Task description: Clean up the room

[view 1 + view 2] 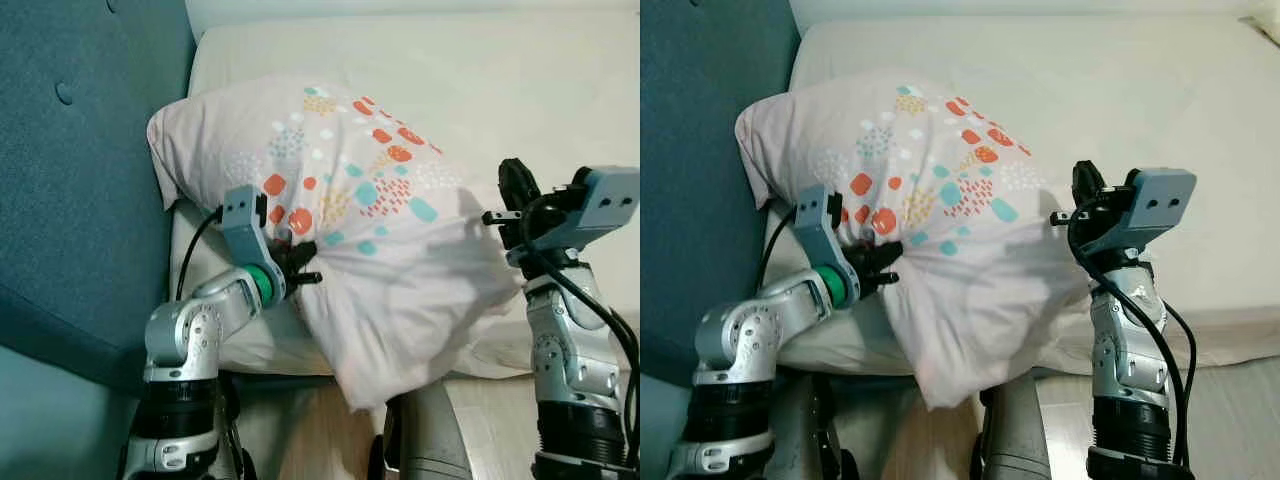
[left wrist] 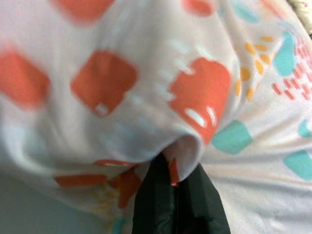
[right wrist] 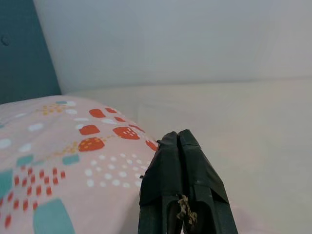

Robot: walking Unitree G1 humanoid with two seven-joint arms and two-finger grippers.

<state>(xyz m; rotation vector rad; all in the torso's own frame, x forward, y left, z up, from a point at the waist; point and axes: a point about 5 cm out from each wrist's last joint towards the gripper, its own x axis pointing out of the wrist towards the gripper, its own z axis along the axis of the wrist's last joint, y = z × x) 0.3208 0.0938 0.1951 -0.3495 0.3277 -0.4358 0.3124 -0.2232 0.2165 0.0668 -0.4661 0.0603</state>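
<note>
Silver metal makes up both arms at the near edge of the scene, with a strip of pale wooden floor showing between them below the mattress edge. On the near left, the left gripper has its black jaws clamped together on a pinch of fabric at the near-left side of the soft pale-pink pillow printed with orange and teal patches; the left wrist view shows a fold of that cloth caught between the two dark fingers. On the near right, the right gripper stands raised just beside the pillow's right side, its jaws pressed together on nothing, as the right wrist view shows them closed with the pillow lying off to one side. The pillow itself rests slantwise on the cream-sheeted bed, its near corner hanging off the mattress edge toward the floor and its far-left corner touching the teal upholstered headboard with button tufts, which runs along the left. Farther off, the sheet stretches flat to the far wall. The step in hand appears to be setting the pillow in its place at the head of the bed. Next would likely be drawing the hanging corner up onto the mattress and toward the headboard, then releasing; a one-sided pinch may let the pillow sag or twist, so the right gripper could steady the other side.
</note>
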